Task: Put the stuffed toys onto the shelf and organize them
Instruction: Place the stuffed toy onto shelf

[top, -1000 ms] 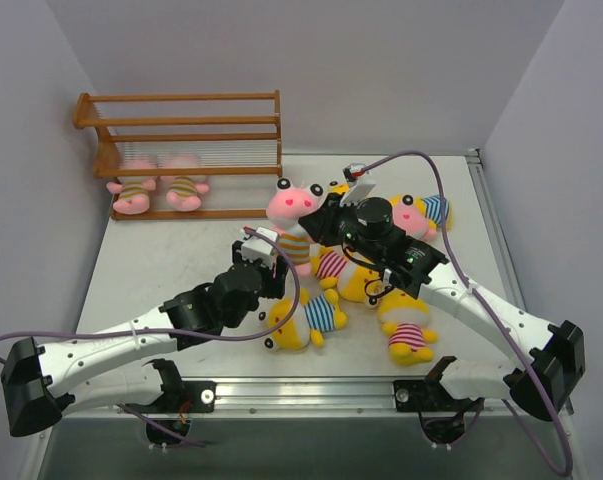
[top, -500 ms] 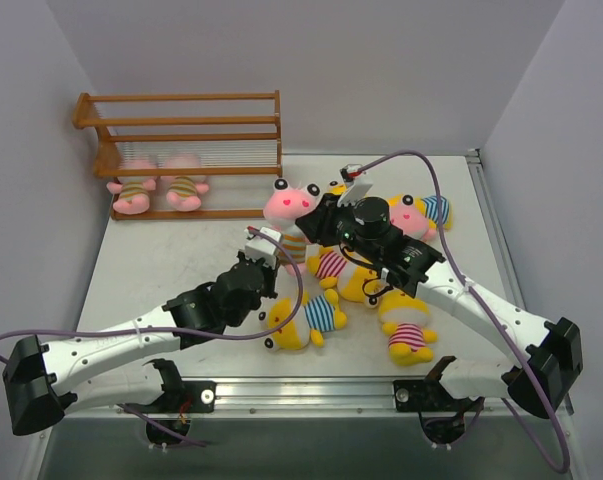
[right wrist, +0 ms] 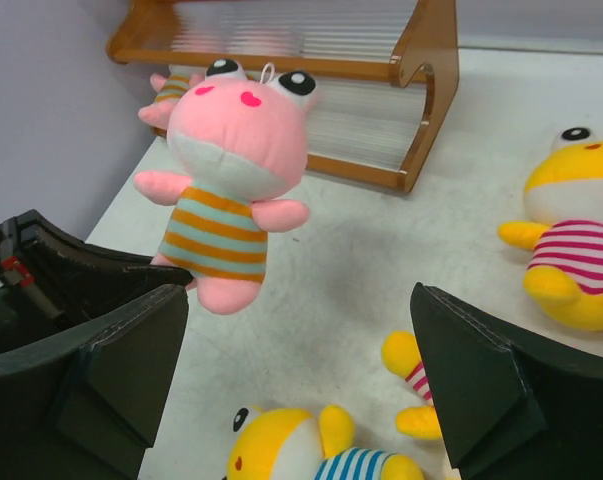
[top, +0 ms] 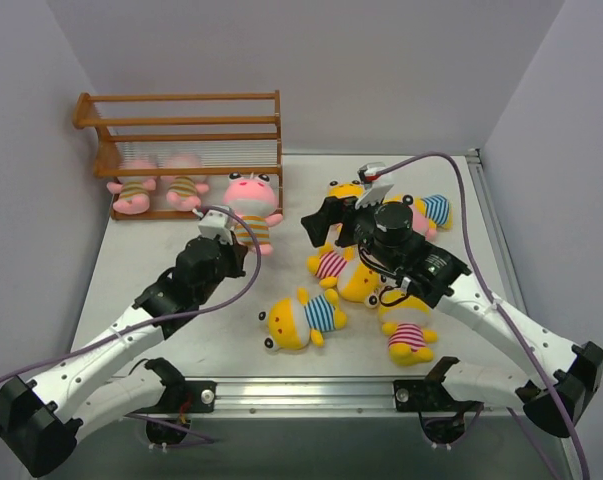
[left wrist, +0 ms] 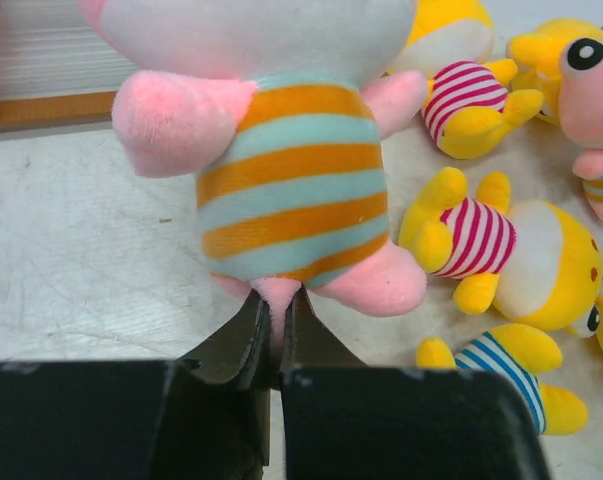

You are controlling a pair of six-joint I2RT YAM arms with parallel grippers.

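Observation:
My left gripper (left wrist: 274, 312) is shut on one leg of a pink stuffed toy (left wrist: 291, 190) in an orange-and-teal striped shirt. It holds the toy (top: 247, 203) upright above the table, just in front of the shelf's right end. Two more pink toys (top: 133, 191) (top: 184, 187) sit on the shelf's bottom tier. My right gripper (top: 336, 217) stands wide open and empty, right of the held toy (right wrist: 236, 170). Its fingers (right wrist: 131, 370) are well apart. Below it lies a yellow toy in blue stripes (right wrist: 301, 450).
Several toys lie on the table's right half: a blue-striped yellow one (top: 301, 320), pink-striped yellow ones (top: 331, 265) (top: 409, 340), and others at the back right (top: 426, 212). The shelf's upper tiers hold nothing. Walls close in on the left and right.
The right gripper opened and let go of the pink toy. The left gripper shut on its leg and carried it left and back, up to the shelf's right end.

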